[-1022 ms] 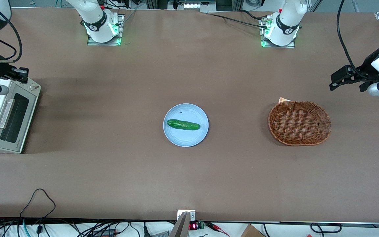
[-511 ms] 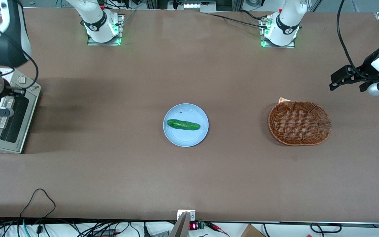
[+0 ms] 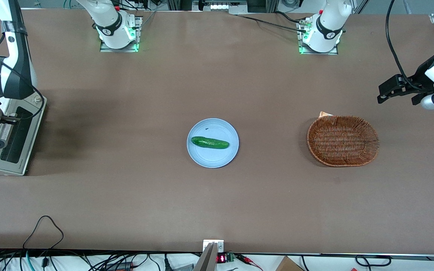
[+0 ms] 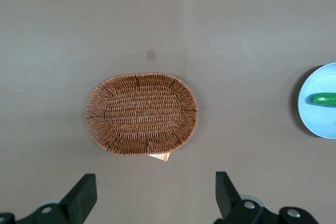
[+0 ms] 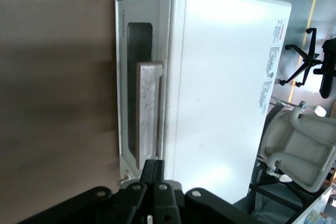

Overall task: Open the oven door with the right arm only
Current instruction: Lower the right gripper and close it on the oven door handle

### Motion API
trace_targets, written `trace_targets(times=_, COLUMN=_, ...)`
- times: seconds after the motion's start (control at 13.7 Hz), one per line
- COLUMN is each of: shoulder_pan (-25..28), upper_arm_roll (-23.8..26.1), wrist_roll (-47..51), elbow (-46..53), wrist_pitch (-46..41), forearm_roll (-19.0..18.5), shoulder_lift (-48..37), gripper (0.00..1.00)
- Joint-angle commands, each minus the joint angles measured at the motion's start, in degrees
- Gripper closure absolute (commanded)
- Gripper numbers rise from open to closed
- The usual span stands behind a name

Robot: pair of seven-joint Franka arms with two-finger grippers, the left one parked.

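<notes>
Above the white toaster oven's silver glass-windowed door (image 3: 15, 137) (closed), we find the black two-finger gripper (image 5: 156, 174), jaws together.

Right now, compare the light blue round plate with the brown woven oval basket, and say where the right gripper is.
The light blue round plate is smooth, the brown woven oval basket wicker. The plate holds a green cucumber; the basket does not. The basket lies nearer the parked arm's end. Both sit on the brown table. The right gripper, fingers shut, is by the oven door's silver handle.
</notes>
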Motion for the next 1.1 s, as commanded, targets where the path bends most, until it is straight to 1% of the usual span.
trace_targets(times=0.0, shoulder_pan=-0.52, upper_arm_roll=-1.44, wrist_roll=0.92, elbow=-0.05, wrist_pitch=4.76, forearm_roll=-1.32, shoulder_lift=2.15, gripper=1.00)
trace_targets(times=0.15, shoulder_pan=-0.96, upper_arm_roll=-2.15, wrist_roll=1.01, elbow=-0.05, wrist_pitch=7.50, forearm_roll=-1.41, shoulder_lift=3.65, gripper=1.00)
trace_targets(times=0.44, shoulder_pan=-0.96, upper_arm_roll=-2.24, wrist_roll=0.92, elbow=-0.75, wrist_pitch=7.77, forearm_roll=-1.59, shoulder_lift=4.54, gripper=1.00)
trace_targets(times=0.66, shoulder_pan=-1.05, upper_arm_roll=-2.24, wrist_roll=0.92, elbow=-1.72, wrist_pitch=7.68, forearm_roll=-4.83, shoulder_lift=4.71, gripper=1.00)
trace_targets(times=1.02, shoulder_pan=-1.23, upper_arm_roll=-2.24, wrist_roll=0.92, elbow=-2.25, wrist_pitch=7.33, forearm_roll=-5.02, shoulder_lift=5.06, gripper=1.00)
